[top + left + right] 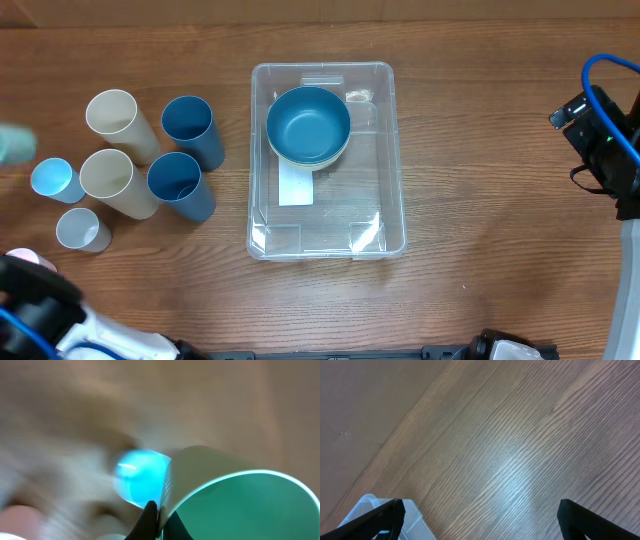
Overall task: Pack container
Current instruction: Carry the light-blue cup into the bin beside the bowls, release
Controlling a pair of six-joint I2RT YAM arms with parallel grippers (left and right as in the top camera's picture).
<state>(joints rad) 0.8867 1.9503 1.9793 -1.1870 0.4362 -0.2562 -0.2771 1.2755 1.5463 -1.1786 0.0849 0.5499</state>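
The clear container (392, 150) stands at mid table with a white label (297, 187) on its base and a round blue bowl (308, 124) in its far half. My left gripper (157, 521) is shut on the rim of a green cup (240, 510), which shows as a teal blur at the left edge of the overhead view (12, 145). My right gripper (480, 520) is open and empty over bare wood to the right of the container; a corner of the container shows in the right wrist view (367, 507).
Several cups lie left of the container: two cream (120, 122) (115, 180), two dark blue (192, 130) (180, 185), a light blue one (55, 180) and a grey one (82, 230). A pink object (25, 260) sits by the left arm. The right arm (605, 135) is at the right edge.
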